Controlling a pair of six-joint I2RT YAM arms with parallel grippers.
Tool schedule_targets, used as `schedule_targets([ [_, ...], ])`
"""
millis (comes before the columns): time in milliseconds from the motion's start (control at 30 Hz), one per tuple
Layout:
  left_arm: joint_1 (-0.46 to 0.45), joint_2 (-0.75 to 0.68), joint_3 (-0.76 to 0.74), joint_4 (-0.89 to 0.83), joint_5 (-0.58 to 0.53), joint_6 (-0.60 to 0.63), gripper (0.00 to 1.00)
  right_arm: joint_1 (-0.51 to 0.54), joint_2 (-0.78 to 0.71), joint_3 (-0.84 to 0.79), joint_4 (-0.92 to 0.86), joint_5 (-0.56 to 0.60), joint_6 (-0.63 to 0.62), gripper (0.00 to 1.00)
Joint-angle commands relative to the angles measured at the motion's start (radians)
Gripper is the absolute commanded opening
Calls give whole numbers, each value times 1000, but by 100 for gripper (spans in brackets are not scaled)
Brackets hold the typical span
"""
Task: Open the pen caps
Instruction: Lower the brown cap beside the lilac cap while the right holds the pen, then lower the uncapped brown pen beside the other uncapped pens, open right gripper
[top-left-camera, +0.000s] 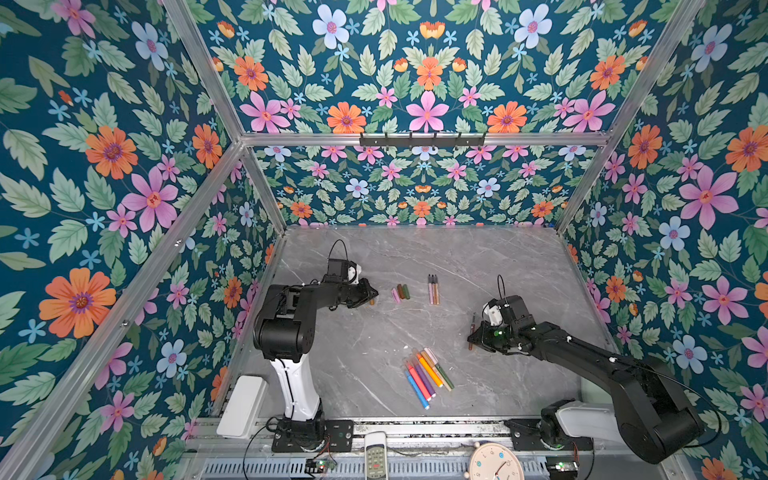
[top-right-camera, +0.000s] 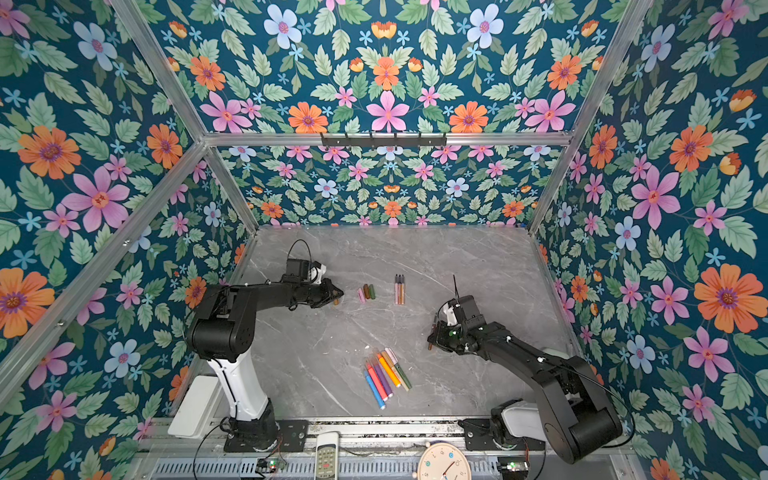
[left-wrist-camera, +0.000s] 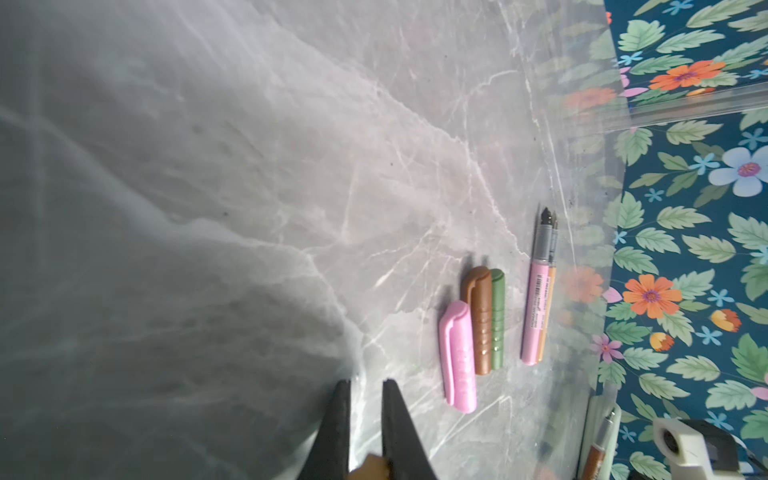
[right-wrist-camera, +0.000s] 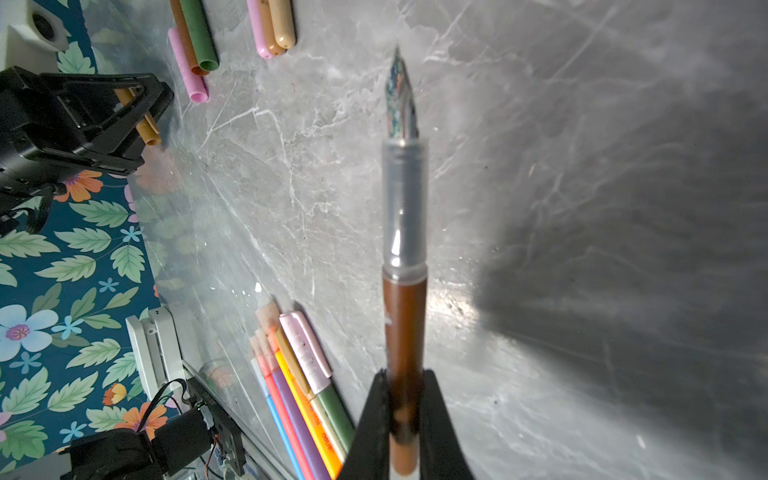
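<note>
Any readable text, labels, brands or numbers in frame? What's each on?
Nothing reads cleanly.
orange pen: dark printed word, too blurred to read.
pink pen: barcode and small print, too small.
clock: dial numerals, too small.
remote: button marks, illegible.

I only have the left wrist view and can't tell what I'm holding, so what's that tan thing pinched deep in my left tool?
Observer: A tan pen cap; the right wrist view shows its open end sticking out of the left tool.
Operator: What's the right arm doing?
Observer: The right tool is shut on a brown pen, its nib bare.
Operator: Any capped pens around?
Observer: A bundle of pens, seemingly capped, lies at the front of the table in both top views.
</note>
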Motion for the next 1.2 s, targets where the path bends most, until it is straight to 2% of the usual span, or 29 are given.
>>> schedule_targets([
  [0, -1, 11, -8, 23, 26, -42, 21, 1, 8, 7, 10, -11, 4, 0],
  [300, -12, 8, -24, 54, 32, -66, 34, 1, 19, 11, 10, -16, 2, 1],
  [500, -25, 16, -53, 102, 40, -98, 35, 1, 52, 37, 0, -24, -2, 2],
  [700, -39, 30, -93, 204, 71, -173, 34, -26, 185, 165, -53, -48, -57, 2],
  [833, -40, 28, -99, 210, 69, -175, 33, -71, 270, 254, -79, -52, -90, 2],
  [933, -40, 31, -102, 215, 68, -175, 33, -100, 347, 319, -71, -97, -101, 2],
  [1167, -40, 51, -121, 320, 60, -267, 32, -116, 518, 500, -143, -125, -174, 3],
])
